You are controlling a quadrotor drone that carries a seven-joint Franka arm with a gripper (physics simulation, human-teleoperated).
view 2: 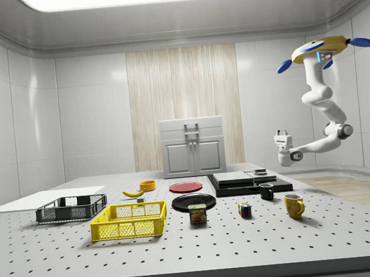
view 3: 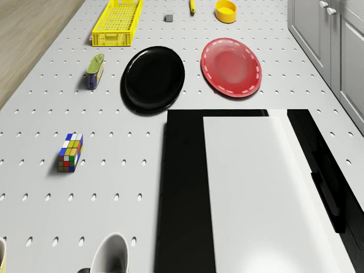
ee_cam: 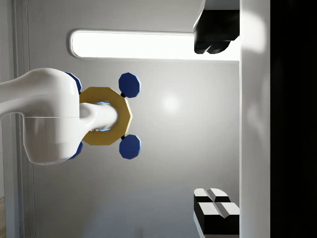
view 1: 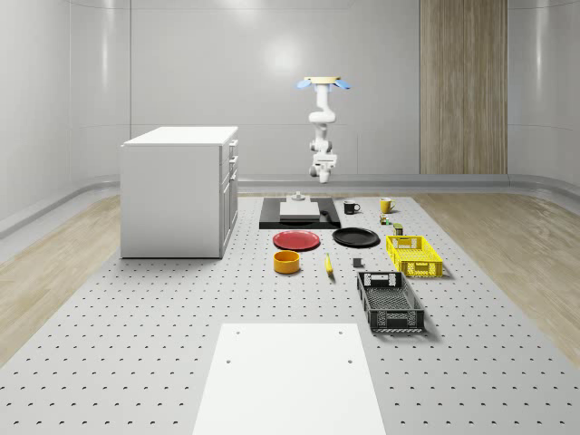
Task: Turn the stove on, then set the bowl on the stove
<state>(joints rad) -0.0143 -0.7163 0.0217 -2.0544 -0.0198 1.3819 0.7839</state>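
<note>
Drone hovers behind stove; gripper above it, empty, finger opening unclear. Bowl untouched on table; both steps remain.

The drone hovers high in the air. Its arm hangs down, elbow bent. The gripper is held out sideways.

yellow octagonal drone with blue rotors, glossy white jointed arm
</note>
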